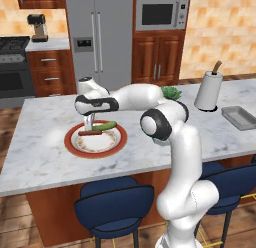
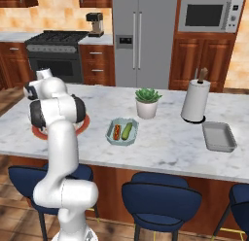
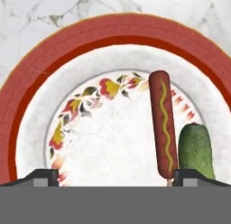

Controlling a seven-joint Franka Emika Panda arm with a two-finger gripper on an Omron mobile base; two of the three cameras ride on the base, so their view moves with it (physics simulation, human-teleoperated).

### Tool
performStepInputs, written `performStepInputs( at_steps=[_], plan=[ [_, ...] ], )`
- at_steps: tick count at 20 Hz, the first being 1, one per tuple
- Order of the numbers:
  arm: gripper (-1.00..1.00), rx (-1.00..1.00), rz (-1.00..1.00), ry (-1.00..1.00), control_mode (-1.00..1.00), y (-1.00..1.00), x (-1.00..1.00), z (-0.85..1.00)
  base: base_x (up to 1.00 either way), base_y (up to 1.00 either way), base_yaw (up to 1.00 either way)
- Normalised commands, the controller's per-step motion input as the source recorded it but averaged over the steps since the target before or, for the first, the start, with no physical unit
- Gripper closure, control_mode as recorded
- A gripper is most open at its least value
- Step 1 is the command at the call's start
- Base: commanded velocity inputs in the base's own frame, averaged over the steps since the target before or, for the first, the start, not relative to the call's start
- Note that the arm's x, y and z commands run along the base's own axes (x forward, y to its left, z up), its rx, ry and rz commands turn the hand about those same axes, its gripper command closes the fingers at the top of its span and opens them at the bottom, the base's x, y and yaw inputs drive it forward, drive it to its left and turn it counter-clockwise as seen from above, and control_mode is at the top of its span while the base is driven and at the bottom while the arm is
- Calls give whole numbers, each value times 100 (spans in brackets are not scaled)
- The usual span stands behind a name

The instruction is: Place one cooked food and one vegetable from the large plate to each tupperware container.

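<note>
Claw [image 3: 113, 175]: we find it spread wide, holding nothing, low over the large plate [image 3: 40, 92].
Sausage [image 3: 162, 123]: at 3 o'clock on the plate, cucumber [image 3: 195, 148] just beside.
Advice: we judge it must shift toward 3 o'clock, straddling the sausage alone.

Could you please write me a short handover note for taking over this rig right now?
Gripper: open, holding nothing, hanging over the large plate.
On the plate: one plain sausage and one cucumber, side by side.
Teal container: already holds a sausage in a bun and a cucumber. That one is done.
Grey container: has no food in it; it sits near the paper towel roll.
Left: carry the plain sausage and the cucumber from the plate to the grey container.
</note>
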Motion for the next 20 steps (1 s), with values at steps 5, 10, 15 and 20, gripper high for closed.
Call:
performStepInputs(
  at_steps=[5, 10, 15, 20],
  plan=[
    [-100, 17, -15, 9, -100, 1, 30, -31, 0, 0, 0],
    [-100, -4, -4, 2, -100, 0, 34, -8, 0, 0, 0],
    [-100, 0, 0, 0, -100, 9, 6, -17, 0, 0, 0],
    [-100, -2, 0, 0, -100, 8, -7, -30, 0, 0, 0]
  ],
)
